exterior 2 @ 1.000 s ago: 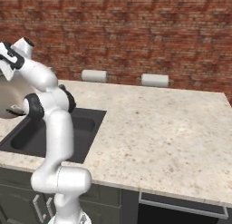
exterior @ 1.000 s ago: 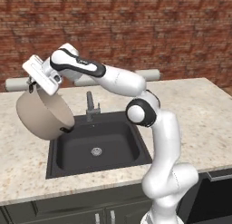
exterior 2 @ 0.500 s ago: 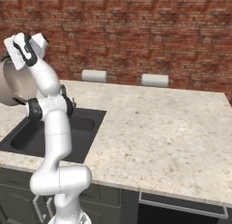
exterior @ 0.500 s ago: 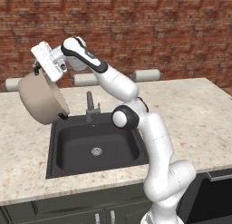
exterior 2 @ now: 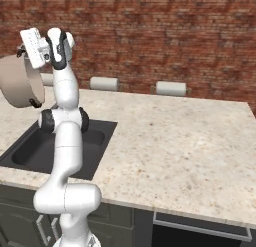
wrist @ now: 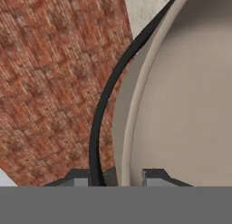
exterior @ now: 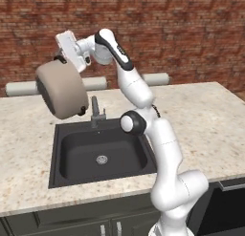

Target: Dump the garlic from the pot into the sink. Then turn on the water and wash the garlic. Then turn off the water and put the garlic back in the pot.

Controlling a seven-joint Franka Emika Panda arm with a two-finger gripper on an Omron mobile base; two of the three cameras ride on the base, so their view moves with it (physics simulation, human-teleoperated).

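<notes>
Grey-beige pot [exterior: 61, 89] is hanging tipped on its side up in the air in the left base view, off the sink's [exterior: 72, 156] back left corner and partly over the counter [exterior: 201, 120], with the gripper [exterior: 63, 59] clamping it by the rim at the top. The basin under it is looking bare apart from the silver drain [exterior: 101, 159], with the faucet [exterior: 97, 115] sitting at the back edge, and I can't spot the garlic anywhere, so it may be inside the pot or already out, can't say. From the right base view, the pot [exterior 2: 19, 82] is hanging edge-on near the frame's left edge, high above the sink [exterior 2: 57, 146], mouth turned sideways, gripper [exterior 2: 25, 53] up at its rim. In the hand view the jaws are pinching the pot's wall [wrist: 181, 105] with a fingertip [wrist: 156, 177] on each side of the rim, dark handle curving away alongside, and what shows of the pale interior is looking empty. I'm guessing we're mid-dump: next it needs the mouth angled down over the basin, then confirming the bulb actually landed.
</notes>
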